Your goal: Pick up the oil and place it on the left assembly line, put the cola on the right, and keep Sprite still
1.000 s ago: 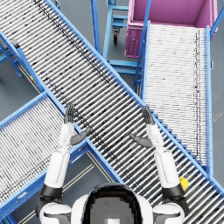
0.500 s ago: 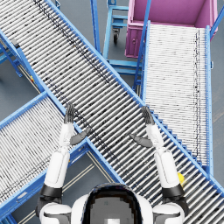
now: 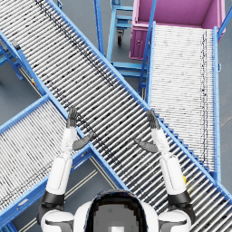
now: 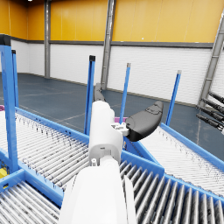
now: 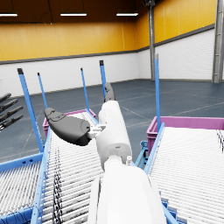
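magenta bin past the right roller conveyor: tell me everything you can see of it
The magenta open-topped rectangular bin looks like smooth plastic, with straight walls and a plain rim. It stands upright at the far end of the right-hand grey roller conveyor with blue rails, whose end hides its near wall; contact cannot be told. What shows of its inside is bare; the head view cuts off its far edge. A blue frame post crosses its left corner. The left hand and right hand are nowhere near it.
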You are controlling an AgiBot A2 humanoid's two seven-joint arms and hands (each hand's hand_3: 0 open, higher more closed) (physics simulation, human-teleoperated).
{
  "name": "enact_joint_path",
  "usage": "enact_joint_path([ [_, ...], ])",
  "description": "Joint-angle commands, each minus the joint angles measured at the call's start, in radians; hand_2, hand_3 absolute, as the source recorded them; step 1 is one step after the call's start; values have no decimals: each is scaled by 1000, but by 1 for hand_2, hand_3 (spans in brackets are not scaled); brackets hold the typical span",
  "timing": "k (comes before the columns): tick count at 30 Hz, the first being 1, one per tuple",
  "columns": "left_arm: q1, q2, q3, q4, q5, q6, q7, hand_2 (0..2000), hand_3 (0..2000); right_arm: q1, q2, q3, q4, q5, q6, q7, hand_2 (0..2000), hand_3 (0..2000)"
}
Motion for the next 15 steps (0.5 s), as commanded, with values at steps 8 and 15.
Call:
enact_joint_path([
  [8,0,0,0,0,0,0,0,0,0,0,0,0,0,0,0,0,0,0],
  [15,0,0,0,0,0,0,0,0,0,0,0,0,0,0,0,0,0,0],
])
